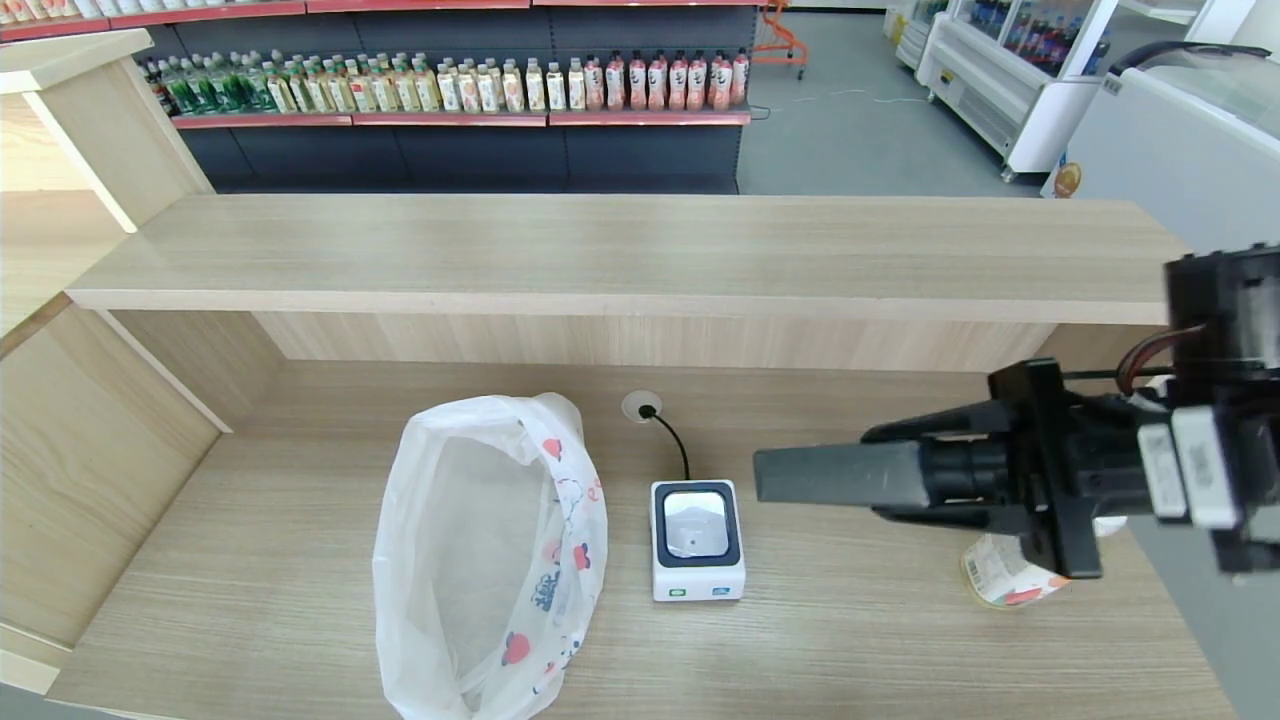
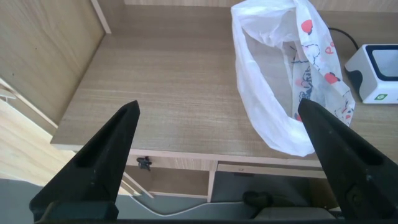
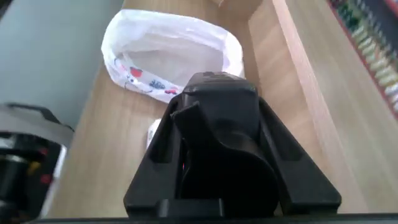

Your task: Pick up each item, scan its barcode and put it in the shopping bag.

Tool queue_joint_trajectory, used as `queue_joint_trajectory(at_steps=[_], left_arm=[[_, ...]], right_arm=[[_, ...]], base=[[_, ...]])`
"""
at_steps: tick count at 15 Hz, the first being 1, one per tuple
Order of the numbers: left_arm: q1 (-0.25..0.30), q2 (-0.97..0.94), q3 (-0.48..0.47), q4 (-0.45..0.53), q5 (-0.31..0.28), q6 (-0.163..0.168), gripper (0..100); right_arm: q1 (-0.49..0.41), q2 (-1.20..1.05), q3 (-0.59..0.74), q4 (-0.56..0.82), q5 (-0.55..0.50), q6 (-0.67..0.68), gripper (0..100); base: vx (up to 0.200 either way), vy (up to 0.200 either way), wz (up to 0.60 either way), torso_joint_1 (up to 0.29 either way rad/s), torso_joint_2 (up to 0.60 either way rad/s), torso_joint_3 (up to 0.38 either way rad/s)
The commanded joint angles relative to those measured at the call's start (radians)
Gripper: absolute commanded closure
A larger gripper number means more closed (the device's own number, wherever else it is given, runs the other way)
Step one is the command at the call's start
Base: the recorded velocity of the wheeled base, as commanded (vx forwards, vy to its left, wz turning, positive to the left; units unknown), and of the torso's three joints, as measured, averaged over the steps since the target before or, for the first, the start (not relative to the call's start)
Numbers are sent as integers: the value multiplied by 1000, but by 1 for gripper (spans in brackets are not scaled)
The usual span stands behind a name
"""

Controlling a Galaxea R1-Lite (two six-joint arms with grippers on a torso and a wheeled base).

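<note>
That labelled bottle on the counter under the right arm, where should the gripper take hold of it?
Likely grip the bottle around its labelled round body, across its width, with the right gripper coming down from above, since that arm hangs over it. The arm hides its upper part, so whether it stands or lies is unclear.

A narrow gap separates shopping bag [image 1: 470,560] and scanner [image 1: 697,575]; a raised ledge [image 1: 620,260] walls the back.

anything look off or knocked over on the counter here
No: the bottle seems to stand upright near the right edge of the counter, hidden partly under the right arm. The shopping bag and scanner look fine.
</note>
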Motion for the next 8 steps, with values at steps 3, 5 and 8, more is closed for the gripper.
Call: queue_joint_trajectory(at_steps=[3,5,8], left_arm=[[0,0,0,0,1,1,0],[0,0,0,0,1,-1,0],[0,0,1,0,1,1,0]], right_arm=[[-254,-319,160,-64,-176,1100,100],[-174,-308,187,-68,-340,1572,100],[-148,-250,223,-71,-366,1761,100]], base=[[0,0,0,0,0,0],[0,0,0,0,0,0],[0,0,0,0,0,0]])
